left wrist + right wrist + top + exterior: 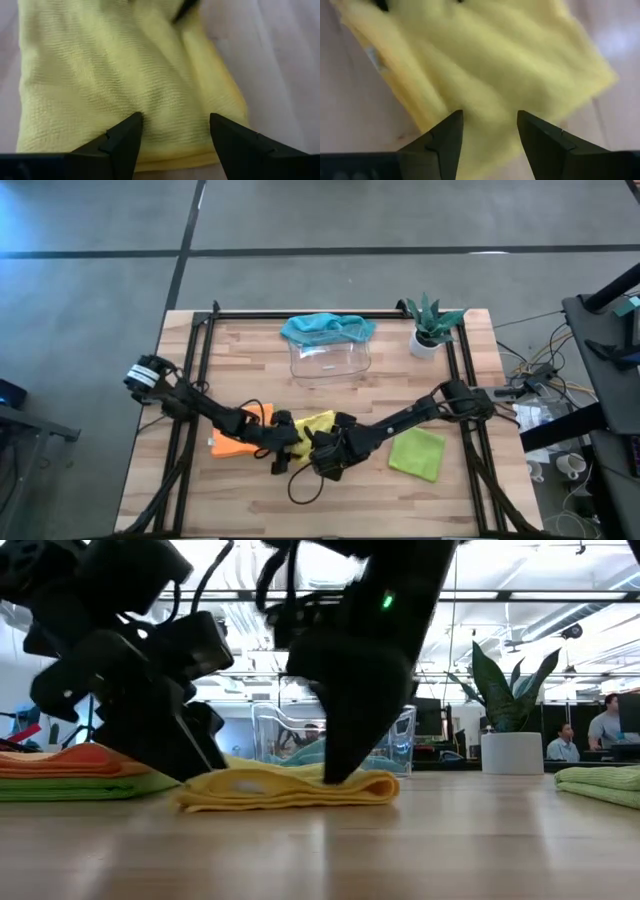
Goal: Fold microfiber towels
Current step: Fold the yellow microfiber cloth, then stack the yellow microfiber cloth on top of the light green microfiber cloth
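Down at mid-table, the left gripper [172, 132] and right gripper [487, 130] both hover over the folded yellow towel [318, 423], fingers spread apart, gripping nothing. Orange towel [235, 442] lies beside it.

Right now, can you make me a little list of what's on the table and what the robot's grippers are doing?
yellow towel: folded, flat on the table, between both grippers
left gripper: open, over the yellow towel
right gripper: open, over the yellow towel
orange towel: lying on a lime green one
lime green towel: folded, lying apart
teal towel: draped on the clear tray
potted plant: far corner
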